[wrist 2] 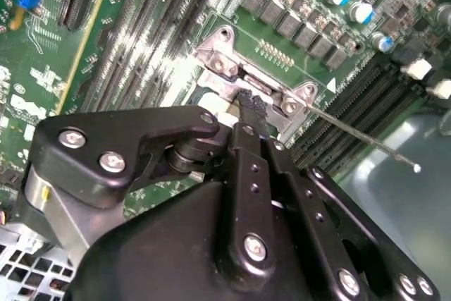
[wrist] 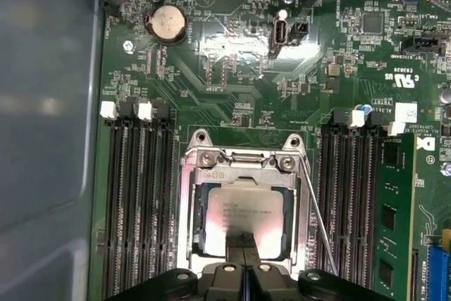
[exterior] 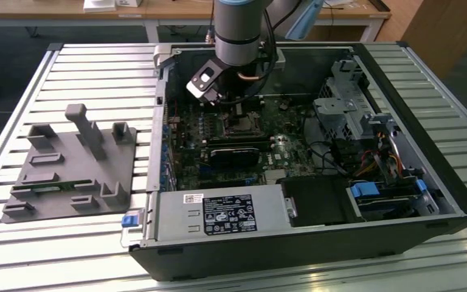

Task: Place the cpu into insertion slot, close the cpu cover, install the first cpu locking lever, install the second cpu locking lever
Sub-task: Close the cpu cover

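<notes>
cpu [wrist: 243, 206] sits in the slot [wrist: 290, 147], cover [wrist: 189, 216] down over it, hand [wrist: 244, 248] with fingers together at the cover's edge – both levers stick up loose, so I'd guess lever 1's the step, wants a steady down-and-under push.

I take this for a robotics lab or workshop. From my station I see a slatted aluminium table [exterior: 95, 67] carrying an open desktop case [exterior: 298, 255] laid on its side and a grey fixture block [exterior: 63, 176]. The arm [exterior: 240, 30] reaches down over the bare motherboard [wrist: 232, 68]. Wooden desks [exterior: 177, 12] stand behind, on a dark floor [exterior: 6, 42].
</notes>
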{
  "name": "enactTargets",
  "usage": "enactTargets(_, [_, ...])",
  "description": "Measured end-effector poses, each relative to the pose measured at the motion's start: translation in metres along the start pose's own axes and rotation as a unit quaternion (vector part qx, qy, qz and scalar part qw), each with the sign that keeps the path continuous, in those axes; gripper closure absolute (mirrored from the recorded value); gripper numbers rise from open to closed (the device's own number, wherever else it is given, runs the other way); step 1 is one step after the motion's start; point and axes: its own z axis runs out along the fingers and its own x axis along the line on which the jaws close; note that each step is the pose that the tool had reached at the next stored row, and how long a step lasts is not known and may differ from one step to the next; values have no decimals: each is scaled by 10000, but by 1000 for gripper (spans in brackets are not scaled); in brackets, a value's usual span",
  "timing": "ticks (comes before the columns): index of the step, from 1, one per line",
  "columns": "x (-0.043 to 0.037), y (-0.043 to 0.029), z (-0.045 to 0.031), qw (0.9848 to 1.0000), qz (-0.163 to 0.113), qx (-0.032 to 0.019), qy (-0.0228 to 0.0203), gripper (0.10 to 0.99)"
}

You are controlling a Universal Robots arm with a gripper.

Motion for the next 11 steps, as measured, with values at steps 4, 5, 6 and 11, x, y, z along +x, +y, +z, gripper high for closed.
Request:
enactTargets(4, [-1,0,-71,10000,0,5,-7,980])
enactTargets(5, [-1,2,-70,10000,-1,5,-6,980])
enactTargets(6, [-1,15,-70,10000,-1,5,-7,980])
enactTargets(11, [-4,92,-69,10000,0,8,-7,980])
